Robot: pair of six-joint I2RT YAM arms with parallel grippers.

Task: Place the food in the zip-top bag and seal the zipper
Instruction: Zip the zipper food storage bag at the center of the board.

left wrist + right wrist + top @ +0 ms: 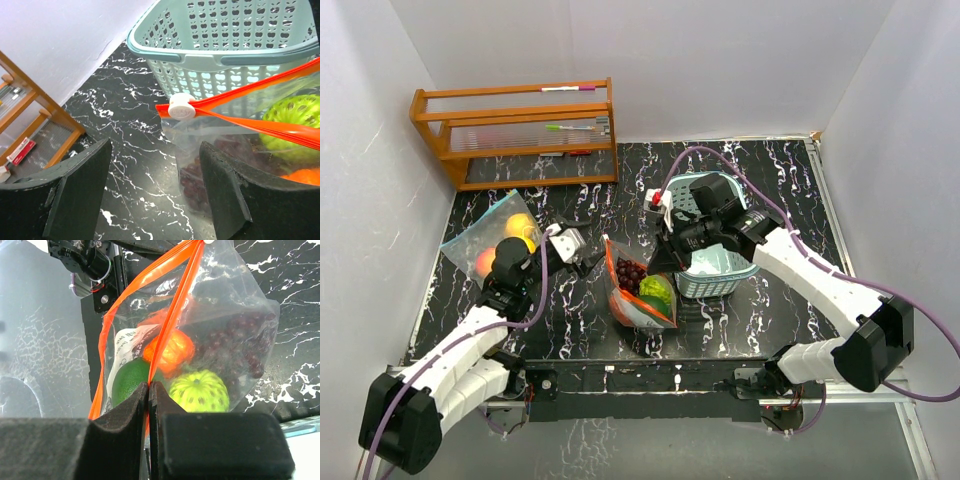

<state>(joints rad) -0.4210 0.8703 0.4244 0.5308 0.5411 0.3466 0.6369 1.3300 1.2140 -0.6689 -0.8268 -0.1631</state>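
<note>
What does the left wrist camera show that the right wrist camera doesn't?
Only the left wrist shows the wooden rack, the white zipper slider clearly in frame, and the left hand, open and short of the slider. Only the right wrist shows the right hand shut on the orange zipper, plus a smooth green fruit. Both show the zip-top bag holding the bumpy green fruit, purple grapes and orange fruit.

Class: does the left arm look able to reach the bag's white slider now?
Likely yes: the left fingers are open and face the slider with nothing between; the right fingers pinch the zipper.
</note>
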